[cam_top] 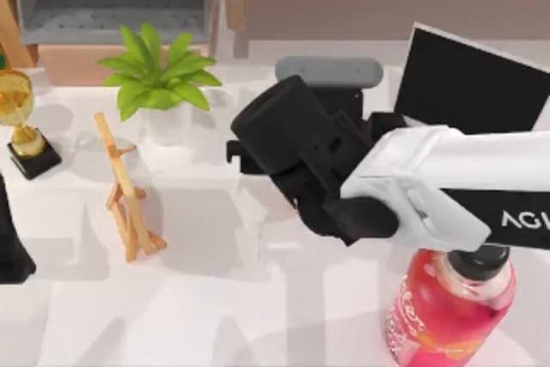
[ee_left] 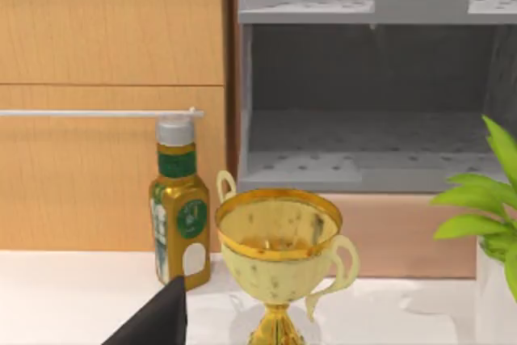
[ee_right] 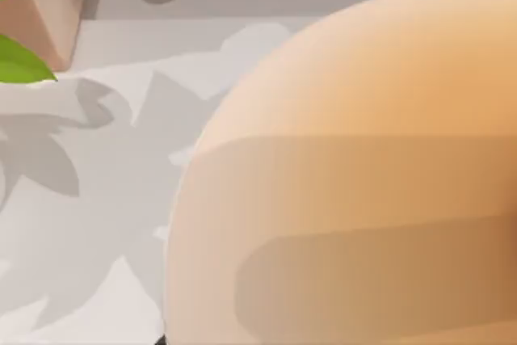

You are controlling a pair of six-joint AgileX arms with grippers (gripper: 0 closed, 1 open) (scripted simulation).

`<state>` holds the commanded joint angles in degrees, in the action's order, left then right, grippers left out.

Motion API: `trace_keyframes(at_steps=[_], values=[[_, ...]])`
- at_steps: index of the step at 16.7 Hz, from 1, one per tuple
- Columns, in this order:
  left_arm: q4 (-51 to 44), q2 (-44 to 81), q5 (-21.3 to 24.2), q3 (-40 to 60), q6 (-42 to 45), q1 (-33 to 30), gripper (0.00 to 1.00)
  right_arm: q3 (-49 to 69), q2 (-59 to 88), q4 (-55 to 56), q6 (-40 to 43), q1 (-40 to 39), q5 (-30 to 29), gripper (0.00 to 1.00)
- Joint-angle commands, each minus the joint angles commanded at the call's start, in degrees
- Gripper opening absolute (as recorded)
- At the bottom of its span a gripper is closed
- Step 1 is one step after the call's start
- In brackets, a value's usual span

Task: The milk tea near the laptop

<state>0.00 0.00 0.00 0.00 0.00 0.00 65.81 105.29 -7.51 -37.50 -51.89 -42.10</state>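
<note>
Top view has the right arm stretched in from the right across the middle of the bench point(cam_top: 198, 298), its black wrist end covering the spot just in front of the laptop point(cam_top: 473, 83), so the right claw point(cam_top: 284, 148) sits somewhere under that bulk and I can't tell how far its fingers are spread or whether they have hold of anything. The milk tea point(ee_right: 355, 175) is right up against the right wrist camera as a big peach-orange curved wall, so my read is the claw is at the cup, close to the laptop.

What could go wrong: the pink-red bottle point(cam_top: 451, 307) stands right under the forearm, and any dip or swing of the arm could knock it over. A tall tapered cup is also tippy; a push or off-centre squeeze could topple it or let it slip.

View differences: from above you get the easel point(cam_top: 127, 199), the plant point(cam_top: 159, 75) and the laptop, but the cup is hidden. Left wrist view looks at the gold trophy point(ee_left: 279, 256) and a green-labelled amber bottle point(ee_left: 179, 208) by the shelving, with the left arm parked at the bench's left edge.
</note>
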Motion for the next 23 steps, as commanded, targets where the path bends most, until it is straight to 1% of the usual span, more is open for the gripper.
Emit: trace_keyframes(at_steps=[3,7,17,20,23], values=[[0.0,0.0,0.0,0.0,0.0,0.0,1.0,-0.58,-4.25,0.64,2.49,3.29,2.22,0.0],[0.0,0.0,0.0,0.0,0.0,0.0,1.0,-5.08,-11.43,0.64,8.1,10.68,8.23,0.0],[0.0,0.0,0.0,0.0,0.0,0.0,1.0,-22.81,-28.62,1.12,27.07,36.46,30.14,0.0],[0.0,0.0,0.0,0.0,0.0,0.0,1.0,-26.46,-31.34,2.57,32.3,44.19,36.28,0.0],[0.0,0.0,0.0,0.0,0.0,0.0,1.0,-28.06,-32.3,4.88,36.53,50.91,41.18,0.0]])
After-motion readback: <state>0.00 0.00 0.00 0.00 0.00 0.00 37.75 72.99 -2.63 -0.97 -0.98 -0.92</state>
